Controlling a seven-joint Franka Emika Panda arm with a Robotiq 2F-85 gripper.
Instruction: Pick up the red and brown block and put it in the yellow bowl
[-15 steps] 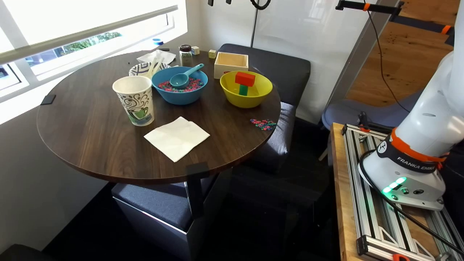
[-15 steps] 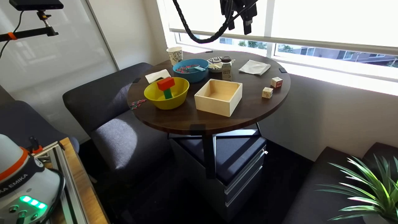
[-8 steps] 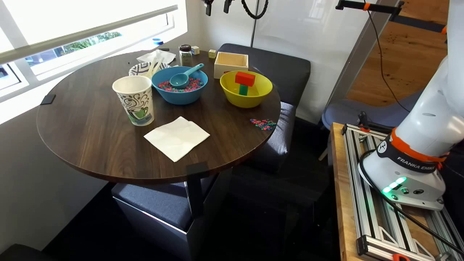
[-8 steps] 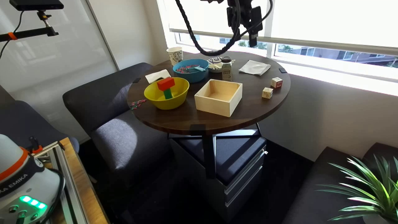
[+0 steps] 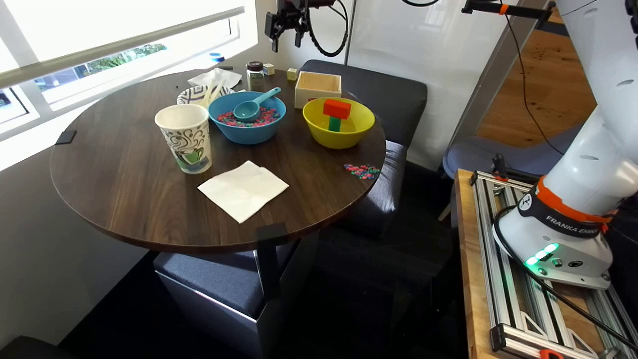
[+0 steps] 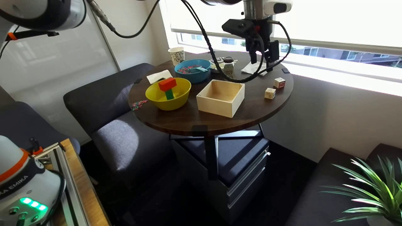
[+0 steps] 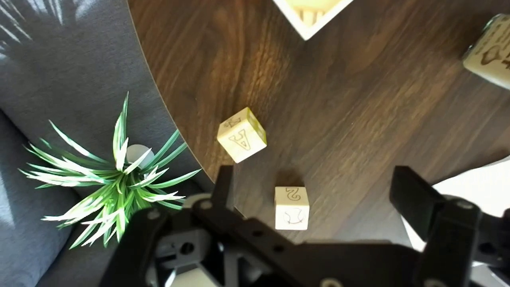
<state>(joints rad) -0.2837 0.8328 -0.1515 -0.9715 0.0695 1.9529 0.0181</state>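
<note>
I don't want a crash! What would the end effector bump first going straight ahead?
Probably the tabletop near the A cube and 2 cube; depth is unclear, so the end effector might clip one.

Yellow bowl [image 5: 339,141], solid colour! | In it, red block [image 5: 337,108] over green block [image 5: 334,124] | near it, blue bowl [image 5: 249,134] | farther, swirly white cup [image 5: 187,139]

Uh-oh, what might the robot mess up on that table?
The red block seems perched on a green block in the yellow bowl, so a bump might topple it. The open gripper could knock off the cube marked A, which lies near the edge of the table. The hanging cable might snag the jar if it swings low.
</note>
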